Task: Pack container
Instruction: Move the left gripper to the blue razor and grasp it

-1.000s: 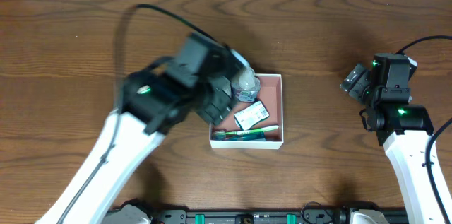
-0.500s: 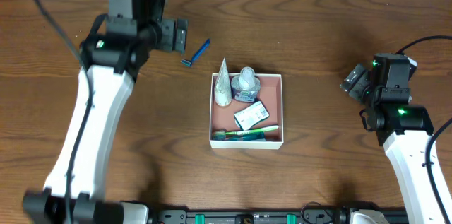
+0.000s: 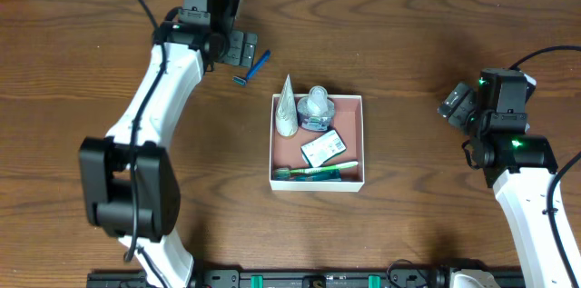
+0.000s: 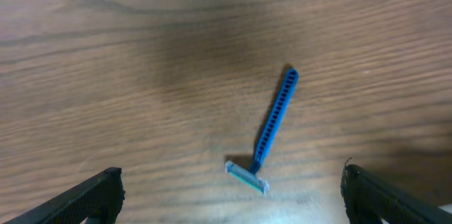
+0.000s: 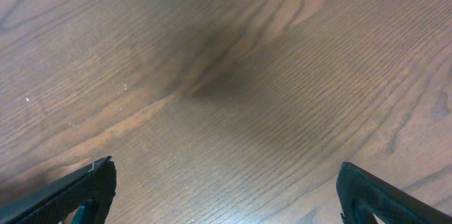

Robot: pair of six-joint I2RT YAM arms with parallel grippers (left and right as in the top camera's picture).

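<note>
- Container [image 3: 318, 187]: sits mid-table, open side up; square, so no long axis; walls parallel to the table [image 3: 427, 24] edges.
- Left gripper [image 4: 226, 196]: hovers spread wide over a blue razor [image 4: 272, 128], up-left of the container.
- Right gripper [image 5: 226, 192]: spread wide, well right of the container.

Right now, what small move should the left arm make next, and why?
Probably lower the left end effector straight down onto the blue razor. Its fingers are open, and the razor lies flat on the table between them in the wrist view, outside the container, not yet packed.
</note>
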